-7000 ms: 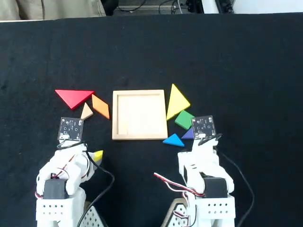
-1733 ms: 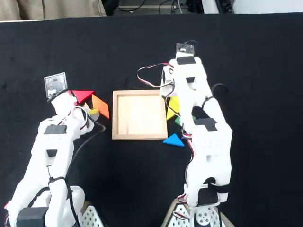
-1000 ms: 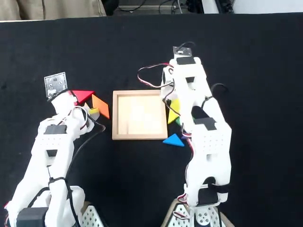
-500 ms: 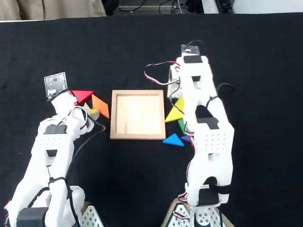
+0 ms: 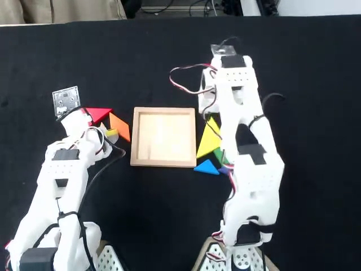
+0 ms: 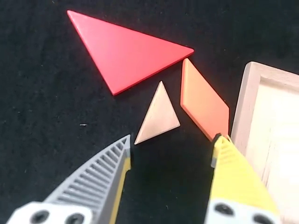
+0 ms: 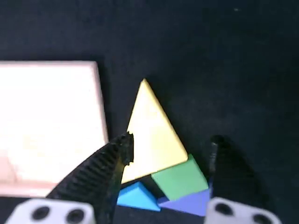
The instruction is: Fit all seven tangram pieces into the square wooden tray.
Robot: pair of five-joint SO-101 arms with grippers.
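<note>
The square wooden tray (image 5: 163,111) sits mid-table with nothing in it. To one side of it lie the red triangle (image 5: 99,114) and the orange parallelogram (image 5: 119,127). My left gripper (image 6: 170,145) hovers open just short of the small tan triangle (image 6: 159,116), with the red triangle (image 6: 126,56) and the orange parallelogram (image 6: 204,105) beyond it. Against the tray's other side lie the yellow triangle (image 5: 208,141), a blue triangle (image 5: 207,167) and a green square (image 7: 180,179). My right gripper (image 7: 170,144) is open above the yellow triangle (image 7: 152,130). A purple piece (image 7: 187,203) peeks out beside the green one.
Black cloth covers the whole table. The right arm (image 5: 237,113) stretches over the pieces beside the tray and hides parts of them in the high view. The tray rim (image 7: 100,107) runs close to the yellow triangle's edge.
The right arm swung a little away from the tray. The yellow triangle now shows more fully, shifted toward the blue one. The tray slid slightly toward the left arm, which stayed still.
</note>
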